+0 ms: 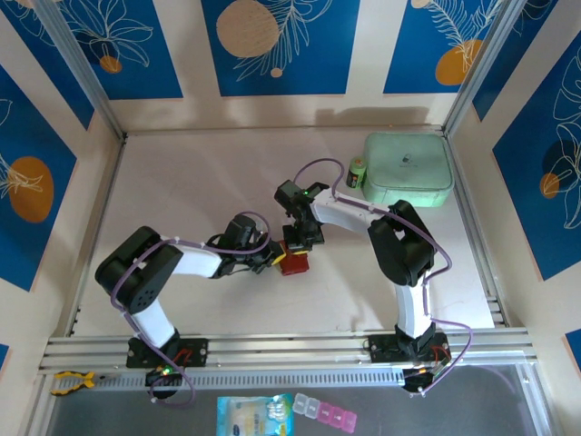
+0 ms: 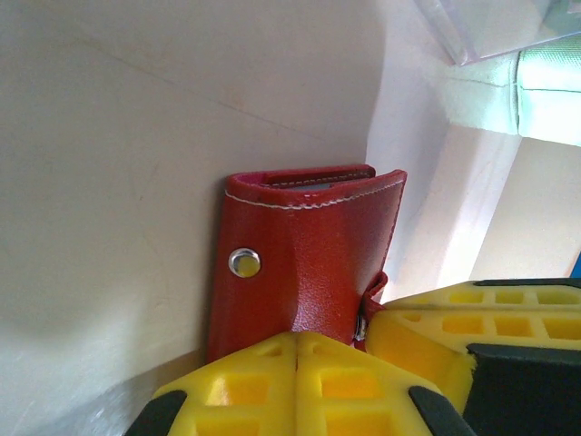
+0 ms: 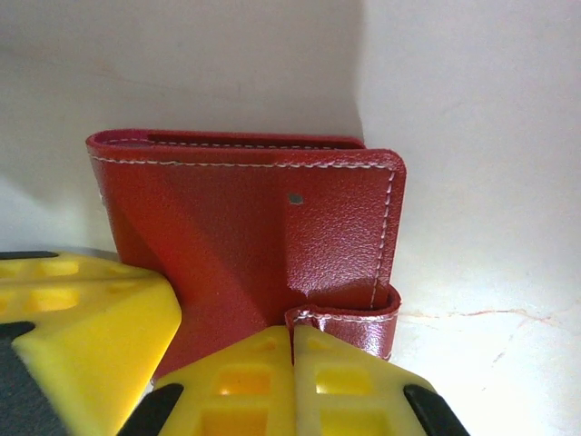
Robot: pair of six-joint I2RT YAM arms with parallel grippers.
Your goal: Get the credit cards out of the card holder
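Red leather card holder [image 1: 293, 264] sits mid-table [image 1: 182, 200], folded shut and pinched from both sides. Left gripper [image 2: 297, 363] is clamped on its left edge, and right gripper [image 3: 292, 363] is clenched on the snap tab [image 3: 349, 318]. So we're basically at the start: wallet not opened yet, credit cards presumably tucked inside. Left to do: pop the tab, unfold it, slide each card out

Desk [image 1: 191, 191] wide open left and far-center; mint green case [image 1: 408, 170] plus small bottle [image 1: 358, 173] block far-right corner, left arm [image 1: 195, 262] and right arm [image 1: 349, 211] hem card holder [image 1: 294, 263] mid-desk.
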